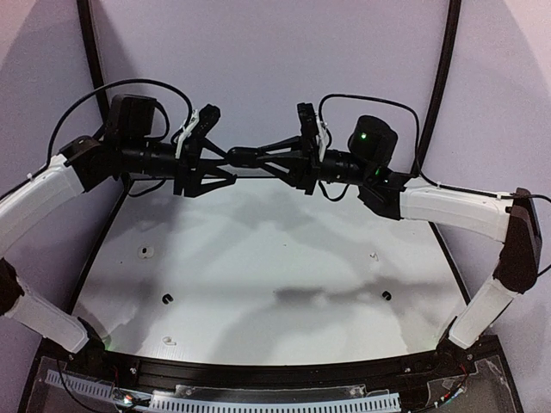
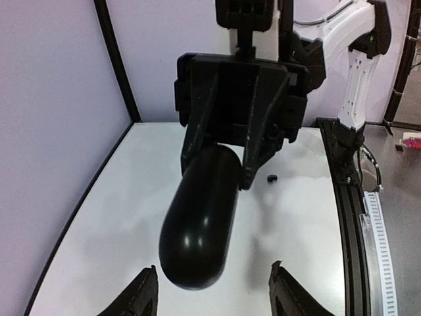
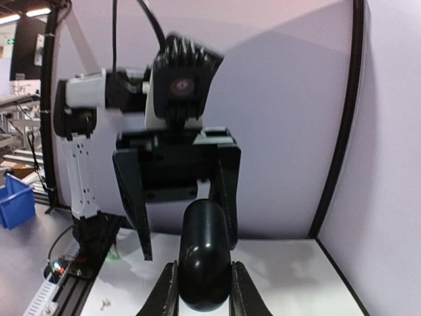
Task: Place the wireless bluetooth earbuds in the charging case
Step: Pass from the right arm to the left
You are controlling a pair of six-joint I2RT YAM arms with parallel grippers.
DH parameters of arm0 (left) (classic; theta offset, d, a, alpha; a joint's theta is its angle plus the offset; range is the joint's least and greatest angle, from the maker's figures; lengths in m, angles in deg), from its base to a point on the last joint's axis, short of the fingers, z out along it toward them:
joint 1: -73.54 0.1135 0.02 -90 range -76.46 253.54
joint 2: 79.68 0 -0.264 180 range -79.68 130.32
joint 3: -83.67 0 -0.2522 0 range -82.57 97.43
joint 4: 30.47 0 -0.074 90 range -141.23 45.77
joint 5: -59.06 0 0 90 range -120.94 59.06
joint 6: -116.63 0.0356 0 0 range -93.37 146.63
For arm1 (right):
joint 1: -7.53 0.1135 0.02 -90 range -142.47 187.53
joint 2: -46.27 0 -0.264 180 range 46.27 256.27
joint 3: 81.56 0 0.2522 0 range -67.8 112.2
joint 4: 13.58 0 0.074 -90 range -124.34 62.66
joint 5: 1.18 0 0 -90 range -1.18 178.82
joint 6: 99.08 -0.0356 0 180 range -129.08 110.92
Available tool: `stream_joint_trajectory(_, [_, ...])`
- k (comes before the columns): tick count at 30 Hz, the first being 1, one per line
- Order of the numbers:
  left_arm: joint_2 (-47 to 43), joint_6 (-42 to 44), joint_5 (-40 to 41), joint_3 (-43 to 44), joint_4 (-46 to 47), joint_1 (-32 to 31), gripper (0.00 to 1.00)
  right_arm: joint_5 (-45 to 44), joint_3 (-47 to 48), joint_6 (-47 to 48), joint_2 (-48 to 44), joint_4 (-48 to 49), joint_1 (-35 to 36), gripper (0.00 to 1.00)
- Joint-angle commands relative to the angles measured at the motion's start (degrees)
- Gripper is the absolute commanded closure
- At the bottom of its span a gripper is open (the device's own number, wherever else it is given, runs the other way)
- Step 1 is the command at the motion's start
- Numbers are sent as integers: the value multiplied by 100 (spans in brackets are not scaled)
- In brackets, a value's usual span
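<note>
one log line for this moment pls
right gripper: shut on black case, mid-air | left gripper: open, facing case | black earbuds: loose on table | insertion: not yet done

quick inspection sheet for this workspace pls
surface: white tabletop, soft shadows
job's things: two tiny black earbuds and faint white earbuds loose on tabletop; glossy black oval charging case held in mid-air
clutter: nothing seen
grippers: right gripper shut on case; left gripper open around its other end
cables: black cables looped in the air, off the tabletop
surroundings: pale lilac walls, black frame posts
</note>
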State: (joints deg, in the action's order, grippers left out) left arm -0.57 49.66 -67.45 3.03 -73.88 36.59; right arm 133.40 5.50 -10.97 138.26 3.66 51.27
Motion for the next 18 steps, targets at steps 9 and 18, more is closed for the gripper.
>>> stream_joint_trajectory(9, [-557,-2134,-1178,-1566,3971,-30,42,288,88,-454,-174,695,-42,100])
stream_joint_trajectory(18, [-479,-2276,-1160,-1590,4119,-31,59,242,10,-451,-305,834,-42,100])
